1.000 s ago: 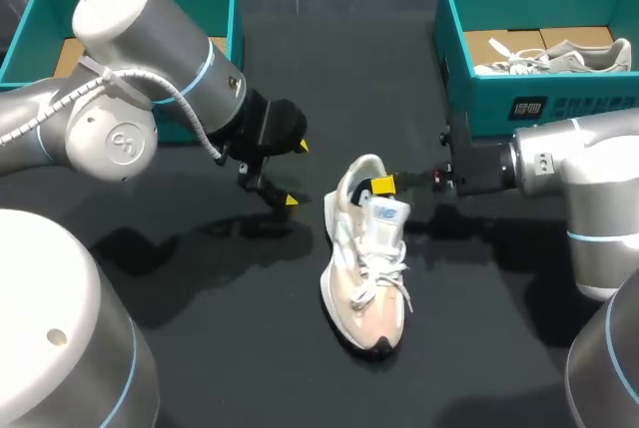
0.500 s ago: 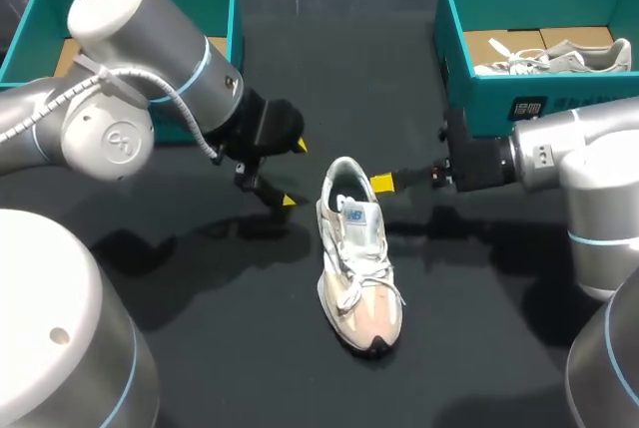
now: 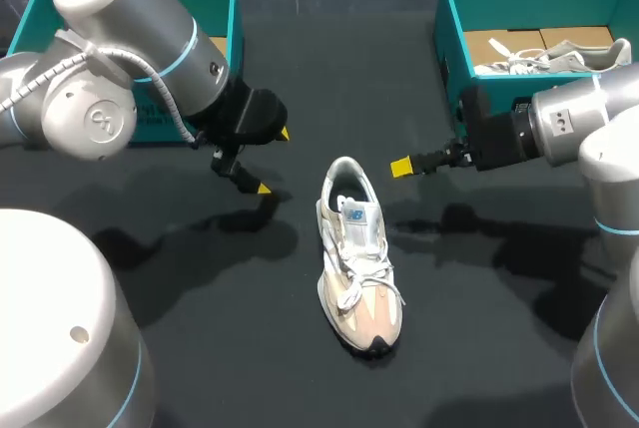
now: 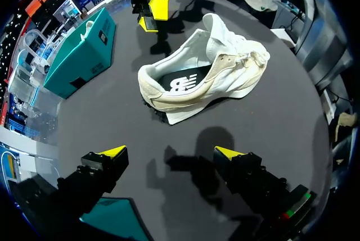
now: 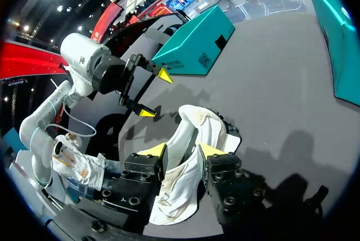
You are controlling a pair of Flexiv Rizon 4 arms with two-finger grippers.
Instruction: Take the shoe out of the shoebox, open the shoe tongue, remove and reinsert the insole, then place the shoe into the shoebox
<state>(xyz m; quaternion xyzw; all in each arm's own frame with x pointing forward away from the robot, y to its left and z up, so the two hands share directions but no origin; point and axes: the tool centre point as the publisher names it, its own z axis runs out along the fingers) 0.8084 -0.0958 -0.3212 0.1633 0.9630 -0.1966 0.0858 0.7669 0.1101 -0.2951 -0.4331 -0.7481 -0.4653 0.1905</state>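
Shoe (image 3: pixel 356 258) upright, mid tabletop (image 3: pixel 230 348), toe near, heel far. Left hand (image 3: pixel 274 161) spread, empty, left of heel. Right hand (image 3: pixel 401 167) part open, empty, right of heel. Both flank collar without touching, drawing up and away from the shoe.

left arm (image 3: pixel 130 39), right arm (image 3: pixel 584 124): silver-grey, pale-blue joint rings | cable (image 3: pixel 160 94): white, braided | left tool (image 3: pixel 274 161), right tool (image 3: pixel 400 167): black, yellow-tipped
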